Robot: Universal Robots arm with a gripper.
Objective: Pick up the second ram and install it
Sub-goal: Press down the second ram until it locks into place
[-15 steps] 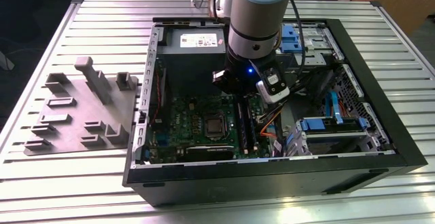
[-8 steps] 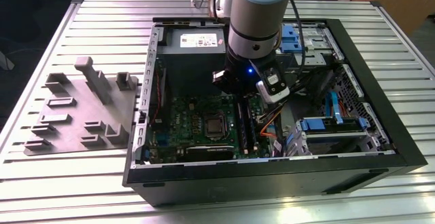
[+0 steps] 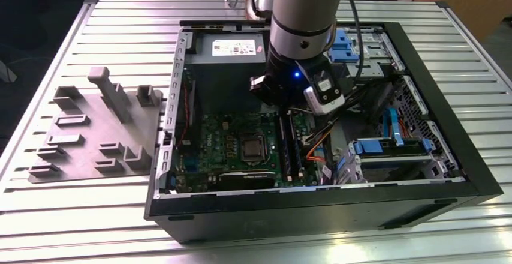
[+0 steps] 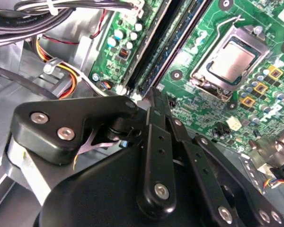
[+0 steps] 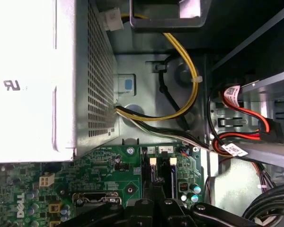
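Ram sticks (image 3: 289, 150) inside computer case (image 3: 448, 126)

I've got a slatted metal table (image 3: 120, 24) under everything. On it the open PC case (image 3: 448, 174) lies flat on its side, and just beside it, toward the exterior view's left, sits the grey fixture plate (image 3: 84, 147)
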